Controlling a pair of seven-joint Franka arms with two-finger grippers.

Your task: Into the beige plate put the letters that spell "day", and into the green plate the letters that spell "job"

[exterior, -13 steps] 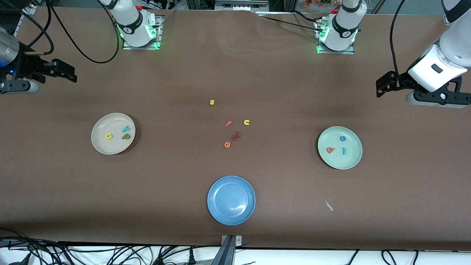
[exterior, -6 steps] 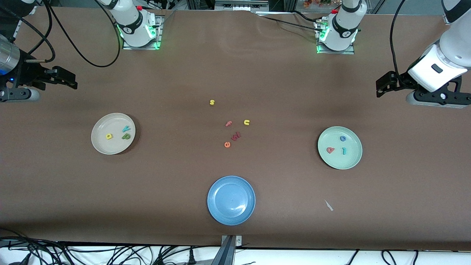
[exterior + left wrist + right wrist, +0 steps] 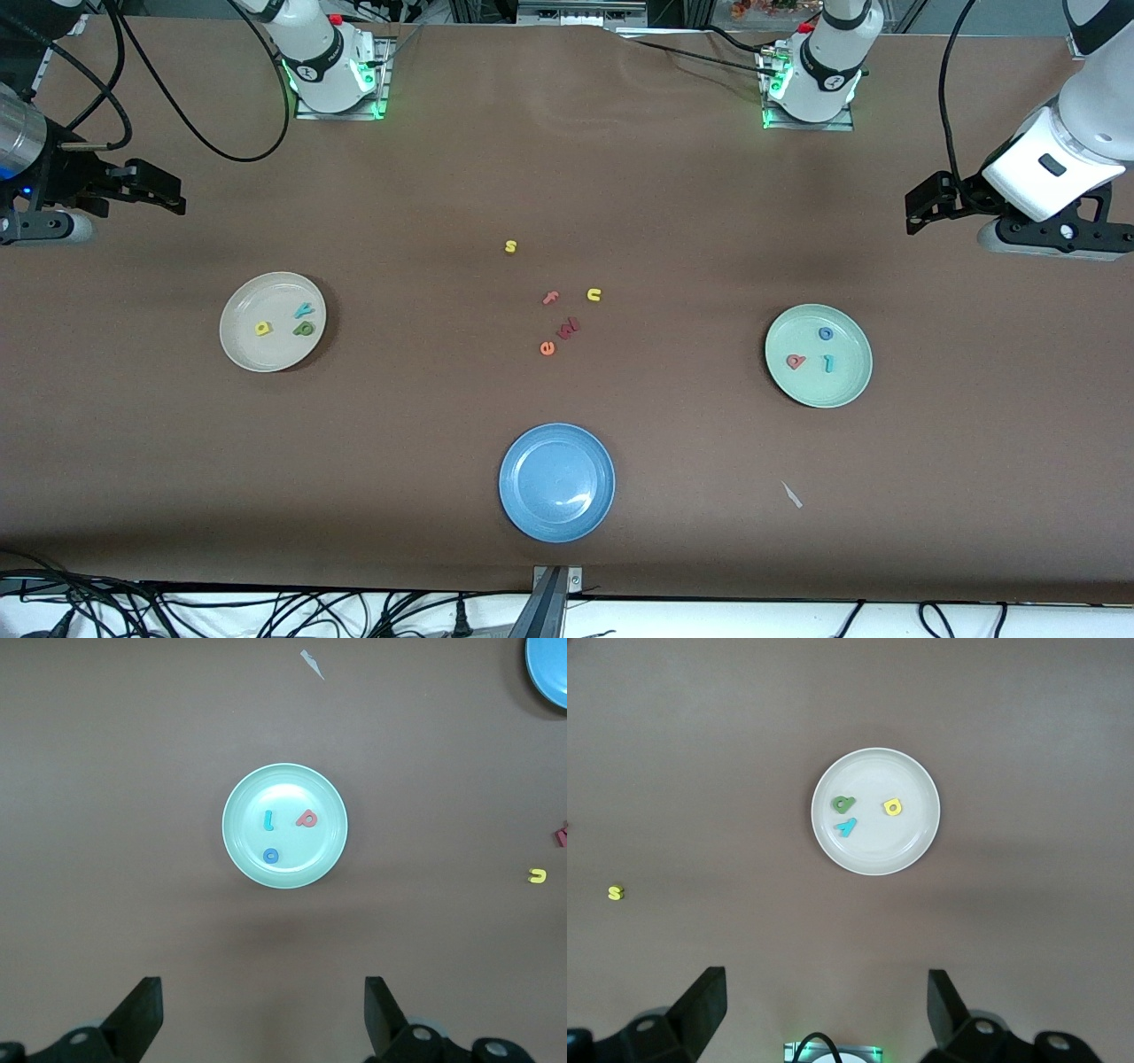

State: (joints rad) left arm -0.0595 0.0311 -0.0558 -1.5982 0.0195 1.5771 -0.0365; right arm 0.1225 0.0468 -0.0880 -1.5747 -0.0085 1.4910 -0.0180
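Observation:
The beige plate lies toward the right arm's end of the table and holds the yellow "d", dark green "a" and teal "y". The green plate lies toward the left arm's end and holds the blue "o", red-pink "b" and teal "j". My right gripper hangs open and empty high over bare table at its own end. My left gripper is likewise open and empty over its end.
An empty blue plate sits near the front edge. Mid-table lie a yellow "s", pink "f", yellow "u", a dark red letter and an orange "e". A white scrap lies nearer the camera than the green plate.
The right arm's hand has shifted slightly at its end of the table. The left arm, plates and letters have not moved.

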